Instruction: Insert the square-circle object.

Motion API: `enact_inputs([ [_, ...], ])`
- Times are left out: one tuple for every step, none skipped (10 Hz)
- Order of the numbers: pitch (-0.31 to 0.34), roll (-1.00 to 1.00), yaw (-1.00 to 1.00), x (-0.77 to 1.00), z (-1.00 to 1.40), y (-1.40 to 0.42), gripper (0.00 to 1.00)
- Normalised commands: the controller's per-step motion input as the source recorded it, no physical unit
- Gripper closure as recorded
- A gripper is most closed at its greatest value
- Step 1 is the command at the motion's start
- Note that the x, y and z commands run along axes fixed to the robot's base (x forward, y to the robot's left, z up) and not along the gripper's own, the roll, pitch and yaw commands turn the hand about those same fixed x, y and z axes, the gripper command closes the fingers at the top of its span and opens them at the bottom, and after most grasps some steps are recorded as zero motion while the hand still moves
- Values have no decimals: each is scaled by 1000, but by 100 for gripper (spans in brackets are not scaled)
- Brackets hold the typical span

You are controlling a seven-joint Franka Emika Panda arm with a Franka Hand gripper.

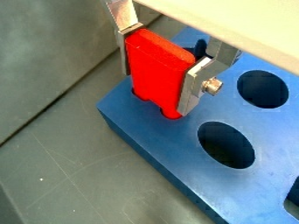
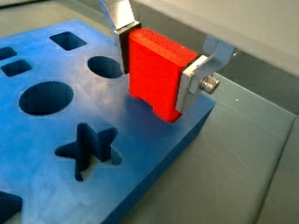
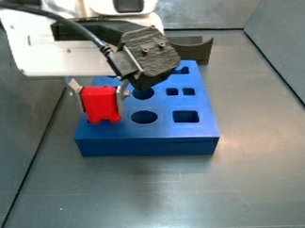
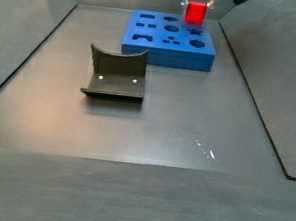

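Observation:
The square-circle object (image 1: 156, 70) is a bright red block held upright between my gripper's (image 1: 160, 66) silver fingers (image 1: 194, 86). The gripper is shut on it. Its lower end meets the top of the blue board (image 1: 152, 144) at a corner, and in a wrist view it seems to sit in an opening there; I cannot tell how deep. The block also shows in the wrist view (image 2: 156, 70) over the board's edge (image 2: 140, 166). In the side views the block (image 3: 99, 102) (image 4: 197, 13) stands at one end of the board (image 3: 149, 130) (image 4: 171, 53).
The board has round holes (image 1: 225, 144) (image 2: 45, 98), a star-shaped hole (image 2: 87, 149) and square holes (image 3: 186, 116). The dark fixture (image 4: 115, 76) (image 3: 194, 48) stands on the grey floor, apart from the board; it also shows behind the board. Grey walls ring the floor.

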Motion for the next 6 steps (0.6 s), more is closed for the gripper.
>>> enact_inputs([
  [-363, 101, 0, -157, -526, 0, 100],
  [-200, 151, 0, -257, -840, -209, 100],
  [10, 467, -9, 0, -434, -666, 100],
  [124, 443, -3, 0, -334, -489, 100],
  [0, 0, 0, 23, -26, 0, 100],
  [0, 0, 0, 0, 0, 0, 100],
])
